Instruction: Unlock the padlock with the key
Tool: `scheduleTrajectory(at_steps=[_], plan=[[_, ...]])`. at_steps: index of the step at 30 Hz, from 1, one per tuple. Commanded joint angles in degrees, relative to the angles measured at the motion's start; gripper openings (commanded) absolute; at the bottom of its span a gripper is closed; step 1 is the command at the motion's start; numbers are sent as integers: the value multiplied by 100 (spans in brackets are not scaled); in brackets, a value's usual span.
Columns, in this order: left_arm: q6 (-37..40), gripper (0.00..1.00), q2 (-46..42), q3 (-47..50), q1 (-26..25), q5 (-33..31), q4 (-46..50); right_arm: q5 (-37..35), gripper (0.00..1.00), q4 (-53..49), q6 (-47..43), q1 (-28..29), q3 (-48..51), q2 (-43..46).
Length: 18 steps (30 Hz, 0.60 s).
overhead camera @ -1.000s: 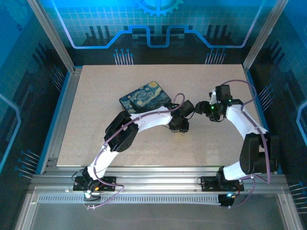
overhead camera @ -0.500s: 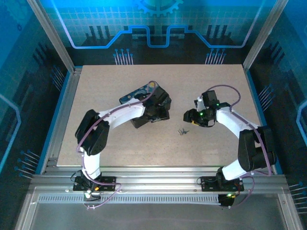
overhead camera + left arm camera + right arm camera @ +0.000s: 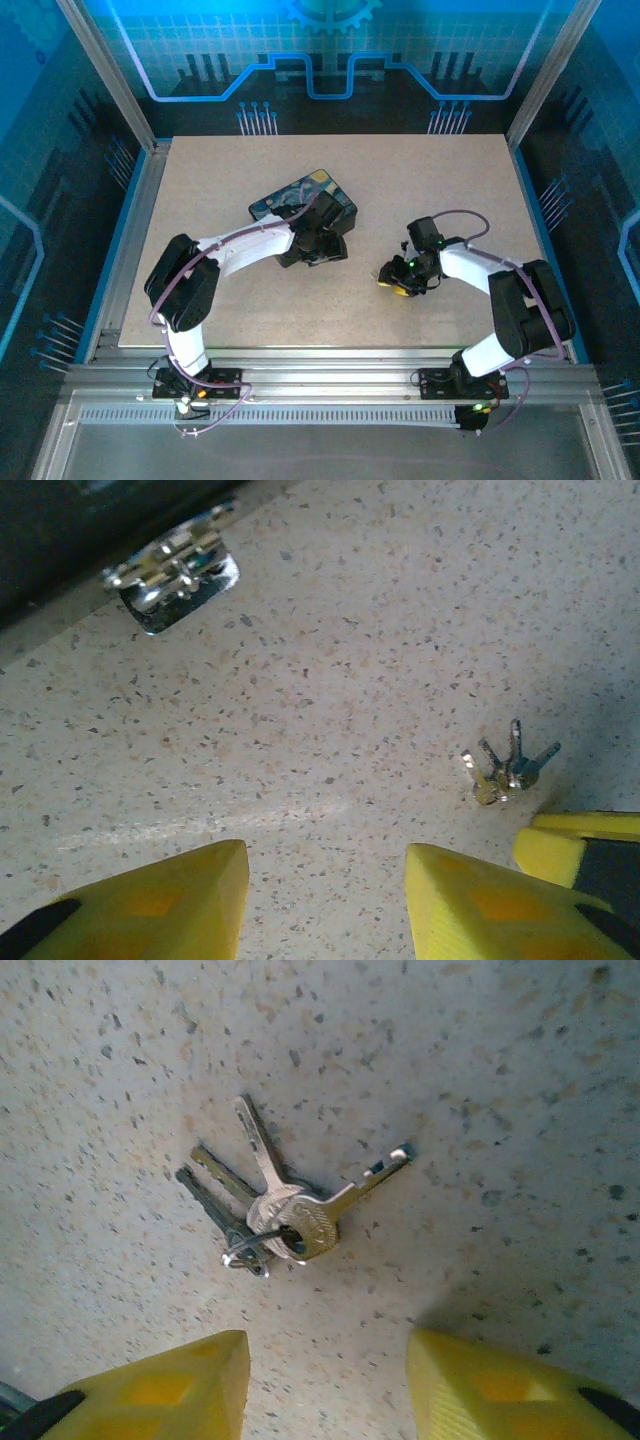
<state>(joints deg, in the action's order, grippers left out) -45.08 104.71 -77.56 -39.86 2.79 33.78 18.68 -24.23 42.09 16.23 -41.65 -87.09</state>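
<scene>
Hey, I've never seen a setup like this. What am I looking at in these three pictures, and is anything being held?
These are two robot arms bolted at the near edge of a table. The overhead picture comes from a fixed camera above and behind them. The other two come from a small camera on each wrist, so the yellow wedges at the bottom of those pictures are that arm's own fingers. The left hand looks toward a tiny silver padlock at the edge of a dark box printed with a night-sky painting. The right hand hovers over a small bunch of keys lying flat on the table. Both hands are open with nothing between the fingers, so nothing is held.
</scene>
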Motion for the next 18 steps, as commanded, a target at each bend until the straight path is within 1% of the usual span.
scheduleTrajectory(at_steps=[1,7,16,18], plan=[[-10,46,-12,-320,-14,168,1,8,43,549,627,58,136,95],[9,46,-66,-247,-13,130,10,-55,37,1008,940,56,201,-184],[39,46,-152,-155,-16,116,4,-282,25,1305,1166,12,311,-304],[68,46,-151,-189,-16,117,21,-287,24,1331,1123,5,313,-350]])
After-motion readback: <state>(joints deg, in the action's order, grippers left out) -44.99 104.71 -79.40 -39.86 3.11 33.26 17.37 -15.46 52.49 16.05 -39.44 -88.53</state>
